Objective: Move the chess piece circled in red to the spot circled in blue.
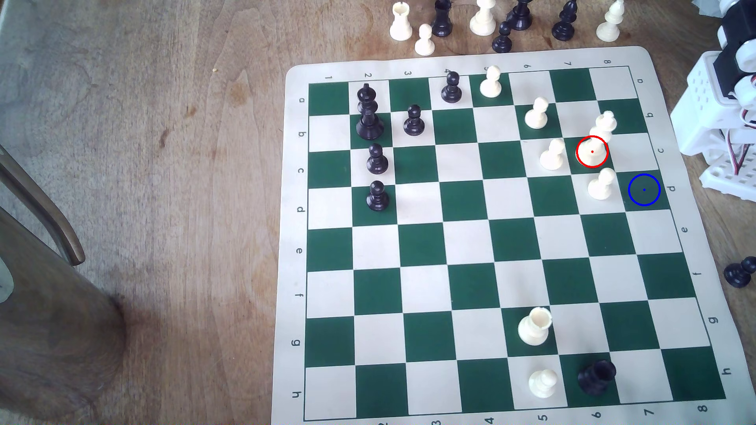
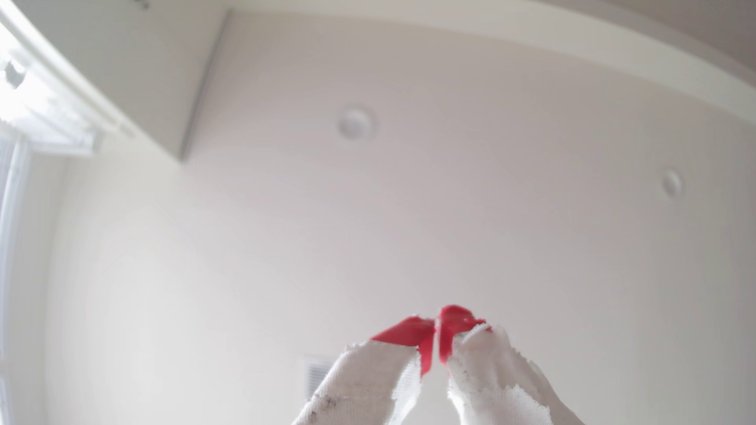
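The tall cream-white chess piece (image 1: 598, 138) with a knobbly top stands on a dark green square, a red circle drawn around its base. One square diagonally toward the exterior view's lower right lies the bare green square ringed in blue (image 1: 644, 189). The white arm's base (image 1: 720, 102) sits off the board at the exterior view's right edge. In the wrist view my gripper (image 2: 437, 327) points up at a ceiling. Its cloth-wrapped fingers (image 2: 368, 380) end in red tips that meet, shut with nothing between them.
Cream pawns (image 1: 601, 184) (image 1: 552, 154) stand close beside the circled piece and the blue ring. A cream rook (image 1: 535, 325), a cream pawn (image 1: 543, 383) and a black piece (image 1: 597, 376) occupy the near rows. Black pieces (image 1: 370, 112) stand far left. Captured pieces (image 1: 482, 18) line the table beyond the board.
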Robot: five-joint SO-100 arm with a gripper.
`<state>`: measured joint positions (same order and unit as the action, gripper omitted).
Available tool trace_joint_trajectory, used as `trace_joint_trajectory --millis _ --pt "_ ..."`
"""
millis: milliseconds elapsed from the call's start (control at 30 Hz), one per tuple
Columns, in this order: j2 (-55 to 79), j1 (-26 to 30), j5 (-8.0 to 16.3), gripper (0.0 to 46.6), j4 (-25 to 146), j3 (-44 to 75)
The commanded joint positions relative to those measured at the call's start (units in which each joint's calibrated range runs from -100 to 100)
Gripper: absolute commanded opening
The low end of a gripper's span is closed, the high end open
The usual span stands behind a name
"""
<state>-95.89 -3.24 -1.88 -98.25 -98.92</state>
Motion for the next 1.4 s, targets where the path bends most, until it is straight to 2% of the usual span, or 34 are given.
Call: trace_joint_trajectory --millis 0,133,533,733,767,800,933,1000,1067,1200,1367 --pt "0.05 -0.08 0.00 0.2 -0.77 -0.99" --pt "0.14 0.31 0.00 0.2 11.51 3.81" --pt "0.14 -1.33 0.29 0.2 69.58 35.54" --pt "0.14 -7.51 0.29 0.2 96.94 49.78" --pt "0.14 -9.70 0.00 0.2 101.28 51.41" --pt "0.14 -13.53 0.05 0.2 113.40 55.31" --pt "0.14 -18.77 0.54 0.2 137.15 61.56" --pt "0.65 -18.54 1.37 0.2 145.42 62.56" --pt "2.94 -17.83 3.47 0.2 156.56 64.37" --pt "3.53 -16.11 5.18 0.3 168.52 64.28" --pt "13.47 -11.50 9.08 3.8 188.58 71.99"
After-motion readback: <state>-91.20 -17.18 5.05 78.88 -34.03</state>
